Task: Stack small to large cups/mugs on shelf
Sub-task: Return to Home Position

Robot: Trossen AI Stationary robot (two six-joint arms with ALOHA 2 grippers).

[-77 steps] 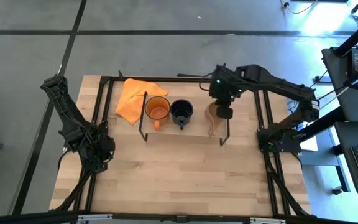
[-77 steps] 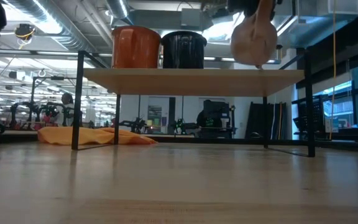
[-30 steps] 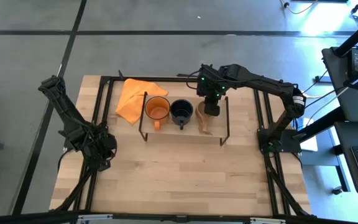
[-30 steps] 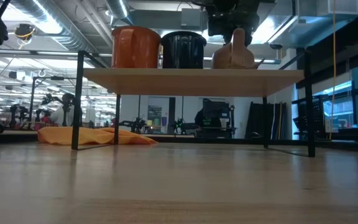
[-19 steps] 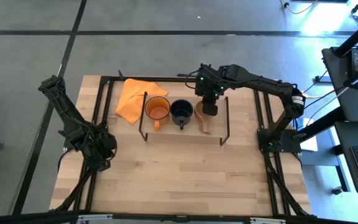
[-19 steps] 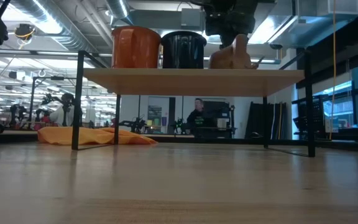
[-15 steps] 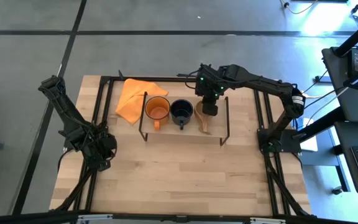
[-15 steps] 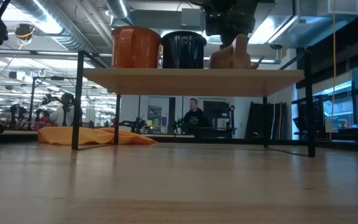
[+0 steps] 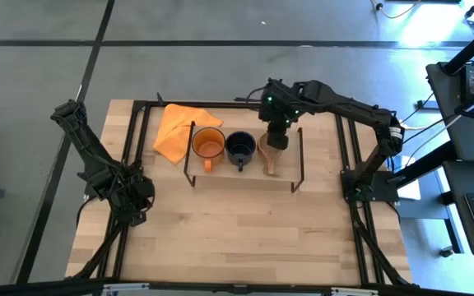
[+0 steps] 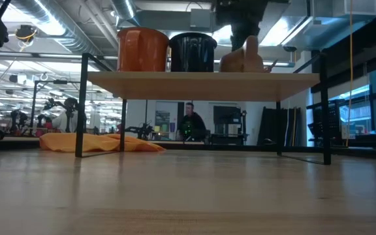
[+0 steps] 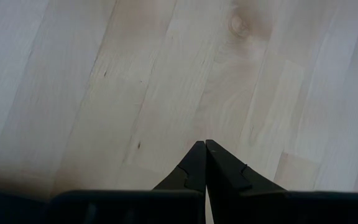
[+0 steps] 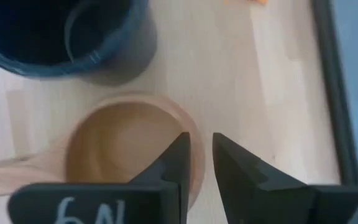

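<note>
The tan wooden cup (image 9: pixel 269 154) stands on its base on the shelf (image 9: pixel 229 171), right of the navy mug (image 9: pixel 240 146) and the orange mug (image 9: pixel 208 145). All three show in a row on the shelf board (image 10: pixel 201 81) in the low view. My right gripper (image 12: pixel 201 152) is above the wooden cup (image 12: pixel 123 149), open by a narrow gap. One finger is over the hollow and the other is outside the rim. My left gripper (image 11: pixel 204 144) is shut above bare table at the near left (image 9: pixel 132 203). My right gripper's fingers (image 12: pixel 178 163) stand astride the wooden cup's rim (image 12: pixel 196 163), coming from above and pointing down. Whether they touch the rim I cannot tell. The cup rests on the shelf, its handle (image 9: pixel 270 167) pointing to the near side.
A flat orange cloth (image 9: pixel 178 127) lies on the table left of and behind the shelf. Black frame rails run along the table's sides. The near half of the tabletop (image 9: pixel 245 230) is bare wood. A person (image 10: pixel 189 124) walks in the room beyond.
My right gripper set the wooden cup, which it had held up, down on the shelf, beside the navy mug. Overall it came down a little and moved left. The cup was held tipped before and now stands on the board.
</note>
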